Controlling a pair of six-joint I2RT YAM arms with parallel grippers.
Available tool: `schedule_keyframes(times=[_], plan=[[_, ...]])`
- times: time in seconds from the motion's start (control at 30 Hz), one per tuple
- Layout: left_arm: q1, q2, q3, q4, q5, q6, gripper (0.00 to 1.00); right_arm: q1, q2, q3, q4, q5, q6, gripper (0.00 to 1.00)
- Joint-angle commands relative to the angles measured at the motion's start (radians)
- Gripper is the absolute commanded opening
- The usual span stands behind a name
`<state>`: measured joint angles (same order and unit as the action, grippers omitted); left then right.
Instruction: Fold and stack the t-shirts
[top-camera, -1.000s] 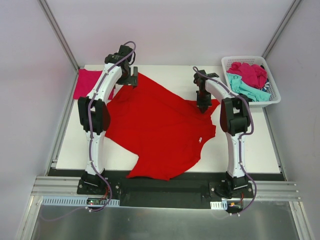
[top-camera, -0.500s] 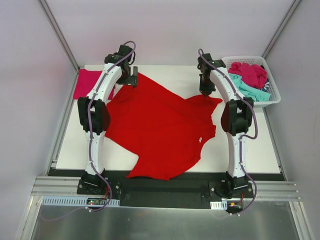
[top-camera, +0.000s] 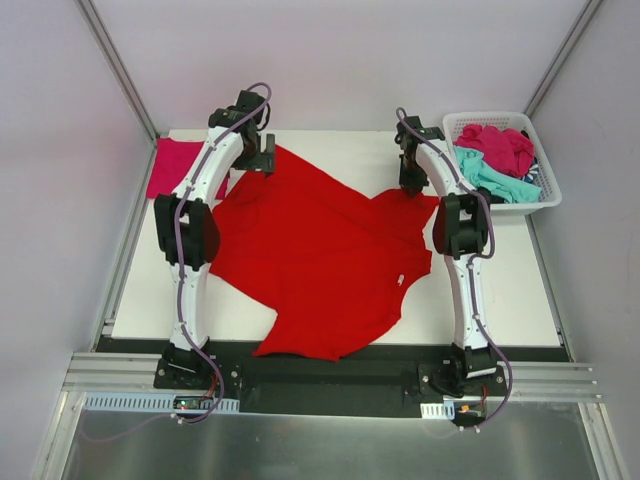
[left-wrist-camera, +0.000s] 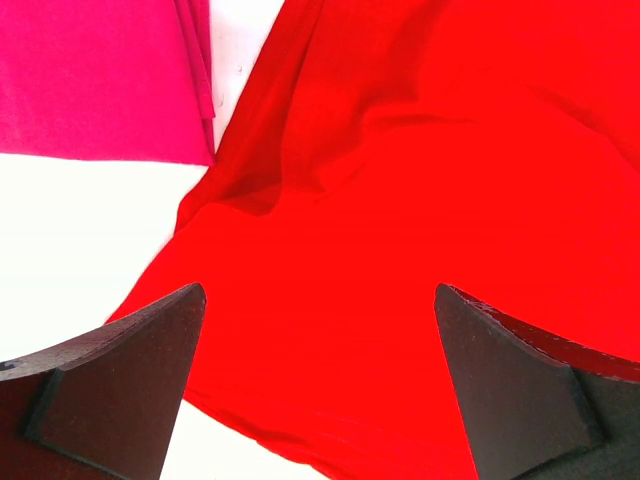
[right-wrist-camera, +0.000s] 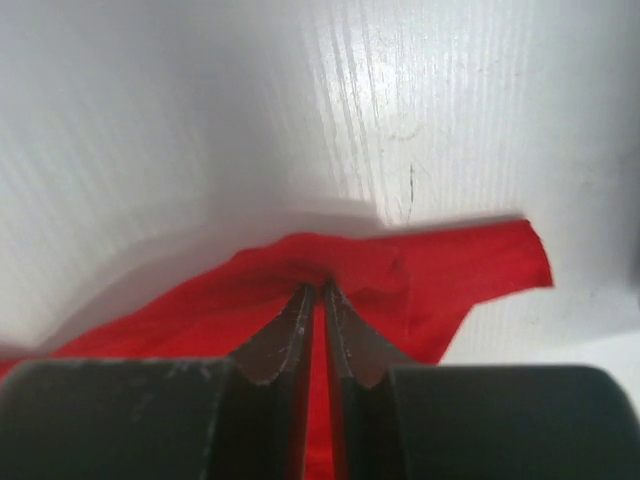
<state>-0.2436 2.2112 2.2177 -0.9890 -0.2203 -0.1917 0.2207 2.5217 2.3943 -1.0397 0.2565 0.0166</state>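
Right claw (right-wrist-camera: 320, 288) nose-down on red t-shirt (right-wrist-camera: 450, 265)

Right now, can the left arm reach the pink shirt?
Probably yes. The left gripper hangs open over the red shirt, right beside the pink shirt, with nothing visible between them.

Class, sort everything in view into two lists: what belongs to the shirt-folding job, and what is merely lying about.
Job: large bright red cloth t-shirt; folded magenta-pink cloth t-shirt; crumpled magenta cloth shirt; teal cloth shirt.
Lying about: white plastic lattice basket; white table.
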Motion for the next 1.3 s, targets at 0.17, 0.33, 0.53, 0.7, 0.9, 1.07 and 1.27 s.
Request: schedule_keyframes(times=[0.17, 0.33, 0.53, 0.7, 0.9, 1.07, 1.27], plan=[[-0.016, -0.134, -0.013, -0.037, -0.040, 0.021, 0.99, -0.021, -0.017, 0.014, 0.183, -0.089, -0.038, 0.01], [-0.025, -0.140, -0.021, -0.045, -0.036, 0.014, 0.99, -0.011, -0.086, -0.083, 0.329, -0.157, -0.092, 0.21], [-0.046, -0.145, -0.013, -0.056, -0.037, 0.008, 0.99, 0.014, -0.191, -0.175, 0.455, -0.160, -0.170, 0.36], [-0.051, -0.159, -0.016, -0.071, -0.050, 0.015, 0.99, 0.045, -0.242, -0.222, 0.562, -0.148, -0.201, 0.37], [-0.051, -0.169, -0.010, -0.079, -0.051, 0.012, 0.99, 0.049, -0.144, -0.014, 0.319, -0.145, -0.138, 0.40], [-0.057, -0.170, -0.015, -0.077, -0.045, 0.009, 0.99, 0.049, -0.234, -0.297, 0.349, -0.146, -0.096, 0.37], [-0.075, -0.166, -0.039, -0.077, -0.039, -0.002, 0.99, 0.065, -0.319, -0.440, 0.250, -0.175, -0.066, 0.33]])
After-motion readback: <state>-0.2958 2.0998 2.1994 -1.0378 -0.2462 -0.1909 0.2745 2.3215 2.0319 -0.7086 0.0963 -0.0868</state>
